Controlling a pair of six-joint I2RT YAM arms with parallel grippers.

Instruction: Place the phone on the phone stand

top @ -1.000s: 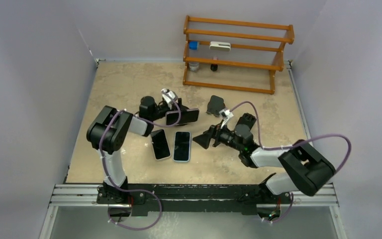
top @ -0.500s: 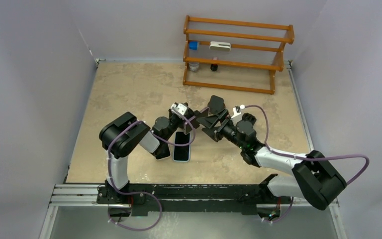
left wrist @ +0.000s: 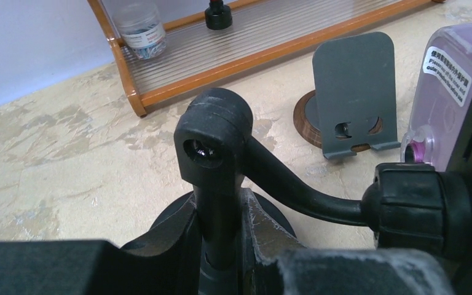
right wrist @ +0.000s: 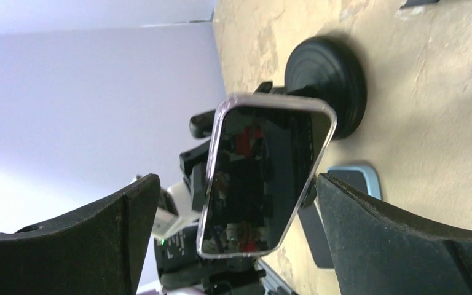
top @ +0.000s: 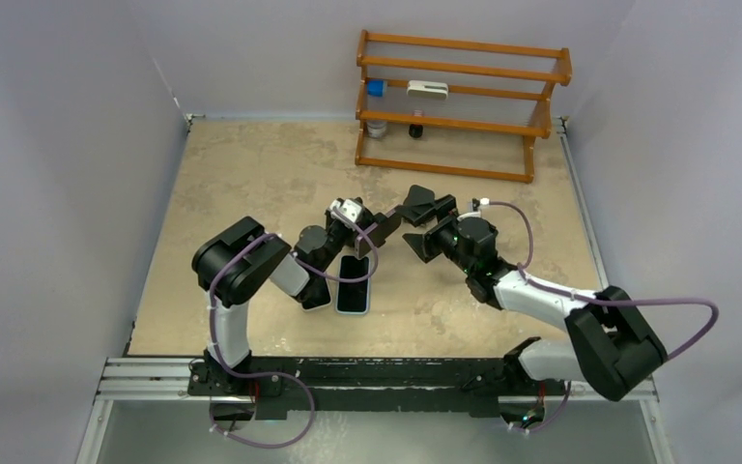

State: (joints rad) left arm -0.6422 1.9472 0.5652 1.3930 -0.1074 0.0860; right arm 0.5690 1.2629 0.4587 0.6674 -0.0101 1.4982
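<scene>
Both arms are sitting in new spots. The left arm (top: 251,261) is still bending in toward the middle of the sandy-brown desk (top: 251,164). The right arm (top: 541,295) is stretching further forward, so the two are meeting nose to nose. That is bringing the phone close to the open claw and to the grey stand, so I think a hand-over or a put-down is coming.

The right claw (right wrist: 235,184) is gaping as wide as it goes and holding nothing. Its two black fingers are waiting on either side of the phone, not touching it. The left claw (left wrist: 221,246) looks to be squeezing almost shut around the thin post of the black holder (left wrist: 215,144), a plastic one with a round foot, a knob on top and a bent arm.

Near it, the grey metal phone stand on a round wooden foot (left wrist: 355,92) is waiting with nothing on it yet.

The shiny black phone in a clear case (left wrist: 452,86) is staying up off the desk, seemingly at the end of that bent arm. Its long side is lying level. Its dark glass is facing the right claw, and its back, with a white sticker, is facing the left arm.
</scene>
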